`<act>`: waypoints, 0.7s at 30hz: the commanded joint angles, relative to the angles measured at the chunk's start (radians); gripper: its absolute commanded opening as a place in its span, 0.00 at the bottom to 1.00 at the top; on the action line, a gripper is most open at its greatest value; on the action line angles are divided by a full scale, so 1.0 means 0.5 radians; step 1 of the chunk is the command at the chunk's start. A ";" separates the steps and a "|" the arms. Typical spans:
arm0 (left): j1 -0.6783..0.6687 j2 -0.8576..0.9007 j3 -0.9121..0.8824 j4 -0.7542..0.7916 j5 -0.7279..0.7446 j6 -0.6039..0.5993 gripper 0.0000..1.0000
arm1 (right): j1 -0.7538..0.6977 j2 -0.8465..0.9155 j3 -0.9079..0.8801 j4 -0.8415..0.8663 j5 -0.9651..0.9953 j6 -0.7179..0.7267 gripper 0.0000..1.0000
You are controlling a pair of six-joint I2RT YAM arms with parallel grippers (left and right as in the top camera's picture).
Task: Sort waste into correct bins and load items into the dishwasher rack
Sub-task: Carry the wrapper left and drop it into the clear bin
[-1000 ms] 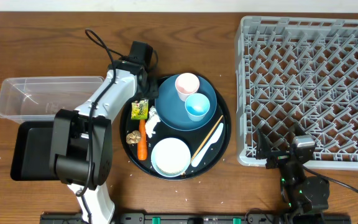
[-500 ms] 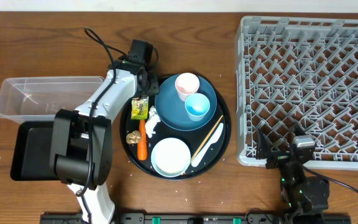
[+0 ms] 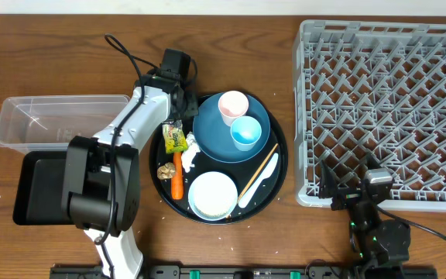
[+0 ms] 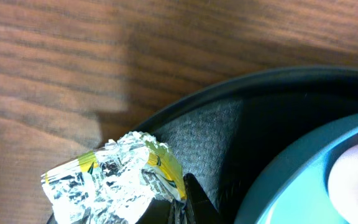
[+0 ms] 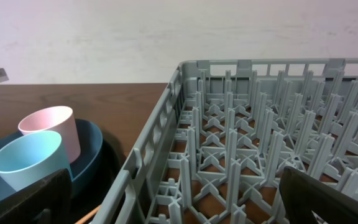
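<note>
You are clenching the left gripper (image 3: 176, 124) on one edge of the green-yellow snack wrapper (image 4: 114, 180), at the left rim of the round black tray (image 3: 280, 167), centre-left of the overhead frame. That thin pinch is risking a slip over the table before the clear tub (image 3: 60, 99). The right gripper (image 3: 351, 187) is sitting wide open, lower right.

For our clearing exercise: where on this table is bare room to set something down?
Bare wood: the far-left corner beyond the clear tub, and a narrow strip between round tray and rack. Crowded: the tray's left side, with waste.
</note>
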 commanded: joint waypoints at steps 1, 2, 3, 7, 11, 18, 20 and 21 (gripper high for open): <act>-0.006 -0.166 0.067 -0.049 -0.018 0.011 0.06 | -0.021 -0.008 -0.002 -0.008 -0.001 0.010 0.99; -0.004 -0.248 0.079 -0.063 -0.018 0.011 0.06 | -0.021 -0.008 -0.002 -0.008 -0.001 0.010 0.99; -0.002 -0.289 0.084 -0.066 -0.018 0.010 0.06 | -0.021 -0.008 -0.002 -0.008 -0.001 0.010 0.99; 0.053 -0.604 0.085 -0.070 -0.092 -0.094 0.06 | -0.021 -0.008 -0.002 -0.008 -0.001 0.010 0.99; 0.239 -0.877 0.085 -0.132 -0.131 -0.278 0.06 | -0.021 -0.008 -0.002 -0.008 -0.001 0.010 0.99; 0.845 -0.978 0.083 -0.322 -0.129 -0.486 0.06 | -0.021 -0.008 -0.002 -0.008 -0.001 0.010 0.99; 1.042 -0.947 0.083 -0.340 -0.099 -0.502 0.06 | -0.021 -0.008 -0.002 -0.008 -0.001 0.010 0.99; 1.121 -0.930 0.083 -0.340 -0.073 -0.523 0.06 | -0.021 -0.008 -0.002 -0.008 -0.001 0.010 0.99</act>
